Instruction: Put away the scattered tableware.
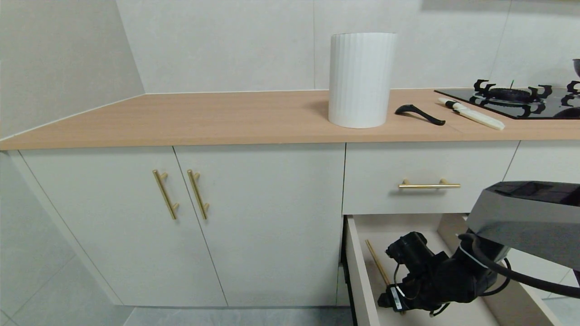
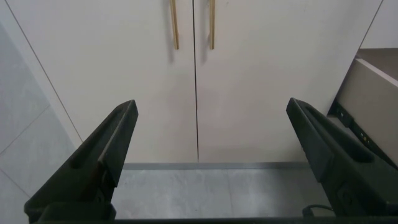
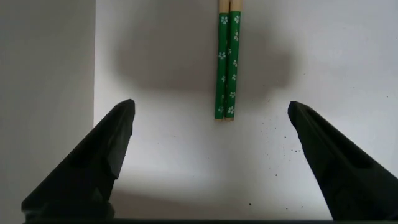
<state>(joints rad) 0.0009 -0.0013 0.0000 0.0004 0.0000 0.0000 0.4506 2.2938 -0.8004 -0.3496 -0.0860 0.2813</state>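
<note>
Right gripper spread wide, empty, low inside open drawer. Chopsticks lie flat on drawer floor just beyond its tips. We lift straight up (drawer wall close), no nudging them. Left gripper spread, empty, facing cupboard doors. Spoon and knife wait on counter.

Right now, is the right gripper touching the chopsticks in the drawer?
Apart. Right wrist view: bare drawer floor shows between the chopsticks and both open fingers of the right gripper.

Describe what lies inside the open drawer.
A pair of chopsticks lies on the drawer floor, below the open right gripper. The arm hides part of the floor.
</note>
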